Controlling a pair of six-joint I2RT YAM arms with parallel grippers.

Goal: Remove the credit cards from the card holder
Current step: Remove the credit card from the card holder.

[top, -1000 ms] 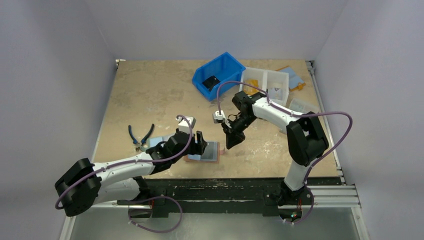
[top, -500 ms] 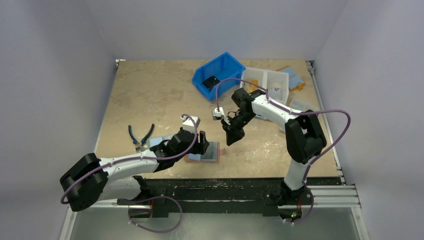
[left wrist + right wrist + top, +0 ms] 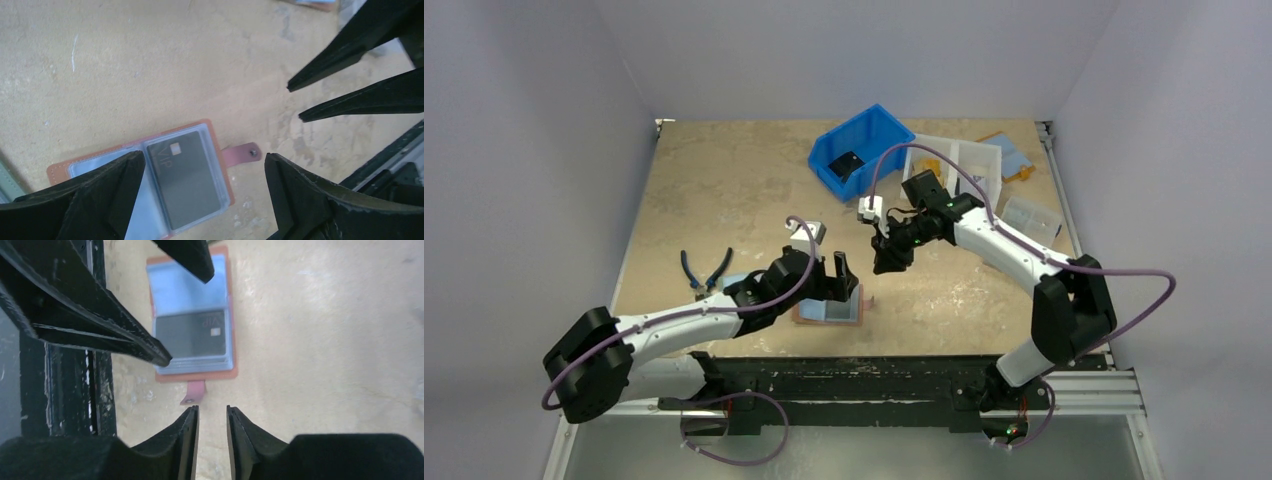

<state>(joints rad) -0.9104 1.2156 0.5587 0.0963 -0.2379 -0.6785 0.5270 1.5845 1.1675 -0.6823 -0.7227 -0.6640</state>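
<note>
Left wrist view, card holder [image 3: 185, 295] lying open flat on table [image 3: 125, 60] near the front edge, dark VIP card [image 3: 185, 185] in clear sleeve, left gripper [image 3: 204, 160] just above it, jaws wide apart, empty, right gripper [image 3: 211, 412] nearby, jaws narrowly apart, empty

Soft, even light came from above and the worktop [image 3: 724, 180] was bright. Shadows were faint. The close-up views looked a little blurry near the edges.
</note>
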